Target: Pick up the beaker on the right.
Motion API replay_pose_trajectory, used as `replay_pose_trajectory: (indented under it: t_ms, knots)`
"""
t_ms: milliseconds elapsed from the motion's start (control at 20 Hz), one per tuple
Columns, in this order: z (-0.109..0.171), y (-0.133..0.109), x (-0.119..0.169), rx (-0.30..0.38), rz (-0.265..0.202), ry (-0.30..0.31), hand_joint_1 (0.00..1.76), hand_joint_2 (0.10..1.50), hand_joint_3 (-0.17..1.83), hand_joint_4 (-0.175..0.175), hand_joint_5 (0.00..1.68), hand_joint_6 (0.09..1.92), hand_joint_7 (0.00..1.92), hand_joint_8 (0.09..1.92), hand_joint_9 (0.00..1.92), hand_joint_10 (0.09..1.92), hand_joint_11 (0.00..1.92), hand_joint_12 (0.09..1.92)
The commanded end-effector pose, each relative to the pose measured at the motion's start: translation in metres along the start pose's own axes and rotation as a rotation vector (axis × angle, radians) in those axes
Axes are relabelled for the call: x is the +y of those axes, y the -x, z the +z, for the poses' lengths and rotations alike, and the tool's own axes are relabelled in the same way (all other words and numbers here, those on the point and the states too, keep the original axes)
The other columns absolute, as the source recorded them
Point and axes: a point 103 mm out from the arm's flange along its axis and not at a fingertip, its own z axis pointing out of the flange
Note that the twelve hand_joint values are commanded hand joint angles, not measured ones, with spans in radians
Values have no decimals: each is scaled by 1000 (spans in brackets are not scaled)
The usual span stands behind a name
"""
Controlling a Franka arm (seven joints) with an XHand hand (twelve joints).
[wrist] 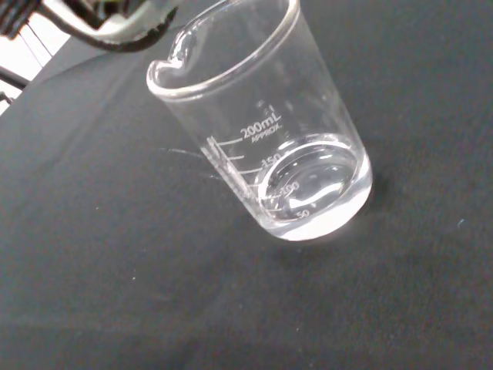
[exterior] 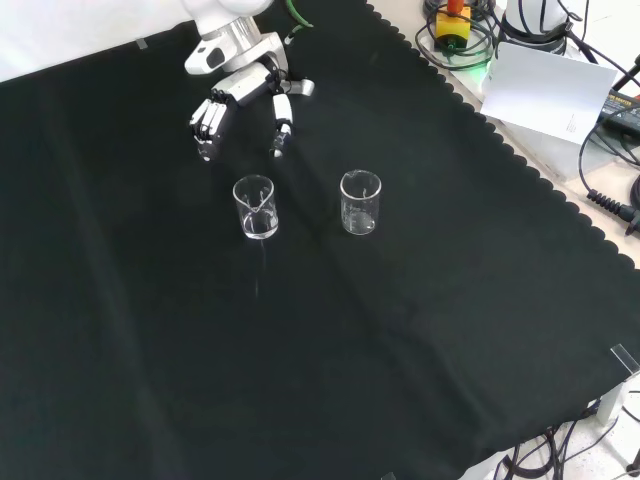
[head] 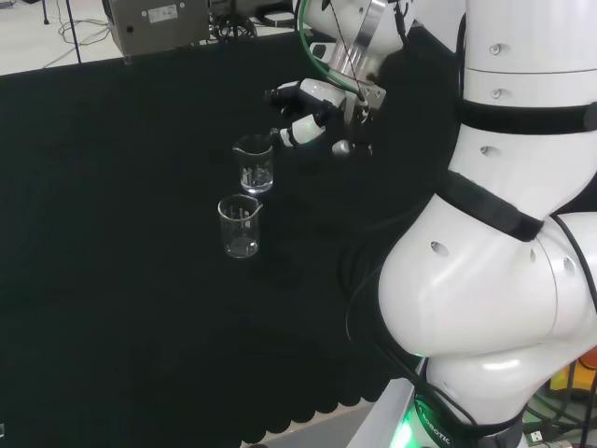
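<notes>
Two clear beakers, one with some clear liquid in it, stand upright on the black cloth. In the front view one beaker [exterior: 256, 207] is on the left and the other beaker [exterior: 360, 202] on the right, about a hand's width apart. The hand [exterior: 238, 98] hangs just beyond the left one, its fingers relaxed and pointing down at the cloth, holding nothing. In the head view the hand [head: 312, 110] is right of the farther beaker [head: 254, 164]; the nearer beaker [head: 240, 225] stands alone. The wrist view shows one spouted beaker [wrist: 262, 131] close up with printed graduations, untouched.
The arm's white links [head: 504, 233] take up the head view's right. A grey box [head: 159, 23] sits beyond the cloth's far edge. In the front view a white card [exterior: 545, 95] and cables [exterior: 610, 200] lie past the scalloped cloth edge [exterior: 520, 165].
</notes>
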Motion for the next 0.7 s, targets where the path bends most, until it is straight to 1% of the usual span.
replay_pose_trajectory:
  t_ms: [50,150,250,300,400,700]
  knots:
    - [21,8,0,102,-27,20,824,593,536,-46,526,87,369,663,528,584,201,1379]
    - [27,10,0,117,-35,5,818,591,538,-47,531,87,375,666,536,588,199,1381]
    - [32,12,0,143,-39,3,813,588,540,-47,534,87,380,669,541,590,198,1382]
    - [33,14,0,150,-39,6,811,586,540,-47,535,87,381,669,543,591,198,1383]
    - [38,16,0,174,-35,36,807,584,541,-48,536,87,383,670,546,591,198,1384]
    - [50,16,5,176,-40,42,801,581,544,-49,541,87,383,670,554,592,200,1386]
